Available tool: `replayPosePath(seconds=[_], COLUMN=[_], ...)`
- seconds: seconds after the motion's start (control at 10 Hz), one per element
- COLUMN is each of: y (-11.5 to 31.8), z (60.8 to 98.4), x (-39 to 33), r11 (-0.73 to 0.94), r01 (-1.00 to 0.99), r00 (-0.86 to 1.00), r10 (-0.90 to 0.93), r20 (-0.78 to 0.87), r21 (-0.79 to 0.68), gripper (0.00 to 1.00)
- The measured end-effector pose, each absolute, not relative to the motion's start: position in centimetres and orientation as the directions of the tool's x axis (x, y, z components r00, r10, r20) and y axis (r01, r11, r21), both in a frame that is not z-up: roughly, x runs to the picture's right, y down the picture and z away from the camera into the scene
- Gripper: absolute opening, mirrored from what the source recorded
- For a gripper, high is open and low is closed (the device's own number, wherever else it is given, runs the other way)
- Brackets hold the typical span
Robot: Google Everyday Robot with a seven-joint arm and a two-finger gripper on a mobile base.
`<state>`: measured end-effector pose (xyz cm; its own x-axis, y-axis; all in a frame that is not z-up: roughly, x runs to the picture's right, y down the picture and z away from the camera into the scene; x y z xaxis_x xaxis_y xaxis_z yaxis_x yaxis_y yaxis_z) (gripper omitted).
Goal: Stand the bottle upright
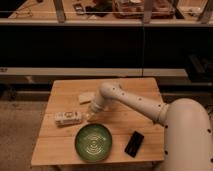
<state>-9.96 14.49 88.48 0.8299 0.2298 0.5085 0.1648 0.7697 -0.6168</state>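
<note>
Arm (pixel 134 102) bent down, tool (pixel 91 114) just beside lying bottle (pixel 68 118); tool state can't tell.

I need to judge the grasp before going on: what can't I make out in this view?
Camera view:
1. Whether the end effector, just right of the lying bottle, touches it: that spot is too blurry.
2. The bottle's cap end and label: too small to tell.
3. The pale block: its right end is hidden behind the arm.
</note>
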Motion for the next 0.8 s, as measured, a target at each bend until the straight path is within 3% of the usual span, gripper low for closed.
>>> replayPosePath(seconds=[0.4,0.8], y=[10.1,8.3], z=[85.6,83.1], x=[-9.9,-9.1], r11=[0.817,0.822], r01=[0.185,0.221], r00=[0.831,0.835], r10=[0.167,0.118], r20=[0.531,0.537], r21=[-0.546,-0.524], gripper=[0.34,0.34])
